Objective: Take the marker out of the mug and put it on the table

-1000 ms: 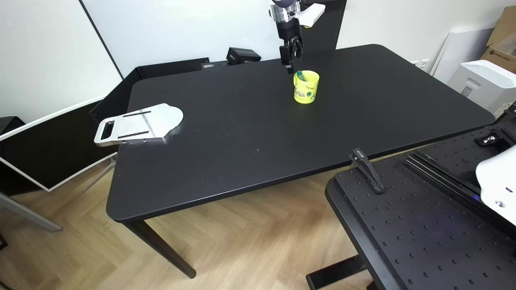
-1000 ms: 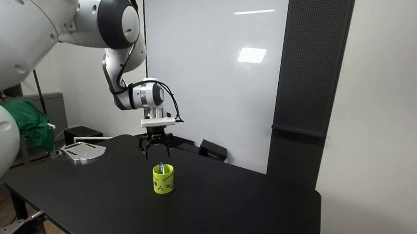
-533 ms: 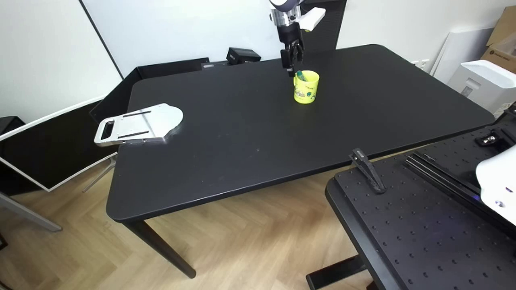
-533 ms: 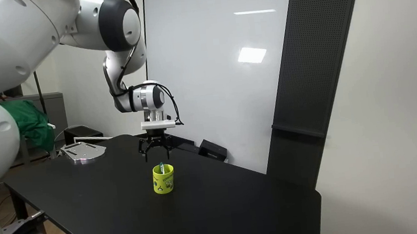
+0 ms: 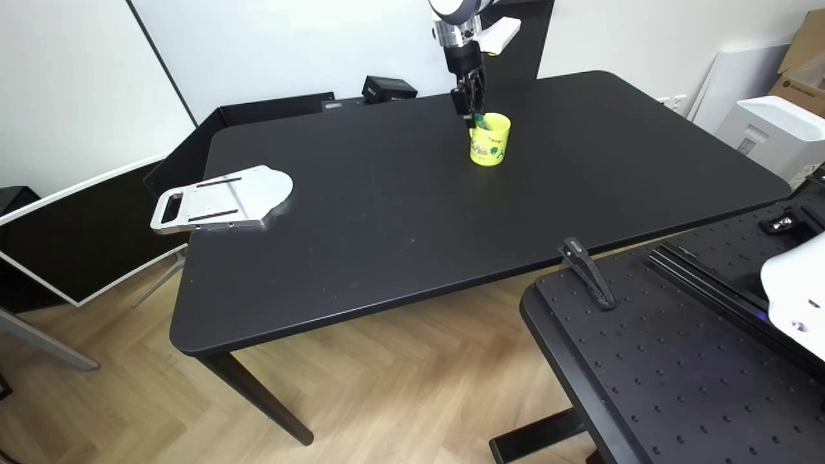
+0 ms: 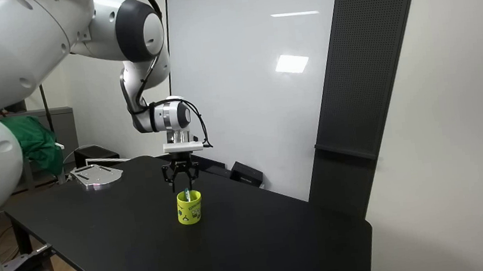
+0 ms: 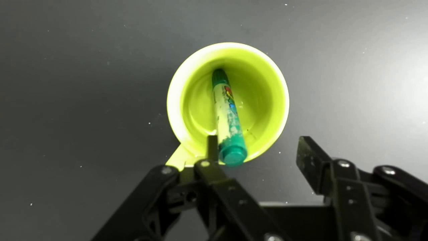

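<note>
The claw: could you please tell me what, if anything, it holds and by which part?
Nothing is held: the claw stands open, wider than the marker, which leans inside the mug.

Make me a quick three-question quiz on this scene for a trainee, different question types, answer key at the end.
1. True or false: the gripper is open.
2. Multiple choice: how does the green marker sit in the yellow mug? A) standing straight up; B) leaning at a slant; C) lying flat on the bottom.
3. Fill in the blank: in both exterior views, a flat silvery plate lies at the edge of the ____.

Key:
1. True; in the wrist view its jaws stand wide apart.
2. B; its upper end sticks out of the mug.
3. It is the black table.
</note>
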Controlling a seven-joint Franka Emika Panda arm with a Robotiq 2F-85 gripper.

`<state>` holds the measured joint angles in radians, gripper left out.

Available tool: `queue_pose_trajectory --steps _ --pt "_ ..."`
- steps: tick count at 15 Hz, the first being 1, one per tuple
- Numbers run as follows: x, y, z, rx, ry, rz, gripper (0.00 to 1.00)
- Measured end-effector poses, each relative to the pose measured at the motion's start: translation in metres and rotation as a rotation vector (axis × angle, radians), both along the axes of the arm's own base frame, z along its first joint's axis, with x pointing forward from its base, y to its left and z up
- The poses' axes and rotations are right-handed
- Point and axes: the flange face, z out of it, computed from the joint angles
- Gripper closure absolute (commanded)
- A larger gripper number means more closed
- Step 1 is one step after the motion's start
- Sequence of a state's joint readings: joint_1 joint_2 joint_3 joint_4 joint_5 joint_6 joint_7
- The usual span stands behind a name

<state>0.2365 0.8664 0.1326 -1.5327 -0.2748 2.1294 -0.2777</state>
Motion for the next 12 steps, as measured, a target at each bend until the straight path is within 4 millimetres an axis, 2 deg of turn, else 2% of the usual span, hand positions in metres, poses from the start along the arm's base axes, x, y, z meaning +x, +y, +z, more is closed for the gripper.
queue_pose_trajectory --steps 4,5,6,12 --pt "-0.0001 -0.0003 -0.0015 -0.001 0.002 -0.001 0.95" --pt "0.0000 -0.0006 -0.0016 -0.001 0.002 -0.001 0.97" --pt "0.0006 -0.0005 -0.0006 -0.002 0.001 -0.001 0.94" --pt "0.0046 -0.0012 0.0053 -0.009 0.007 -0.007 0.94"
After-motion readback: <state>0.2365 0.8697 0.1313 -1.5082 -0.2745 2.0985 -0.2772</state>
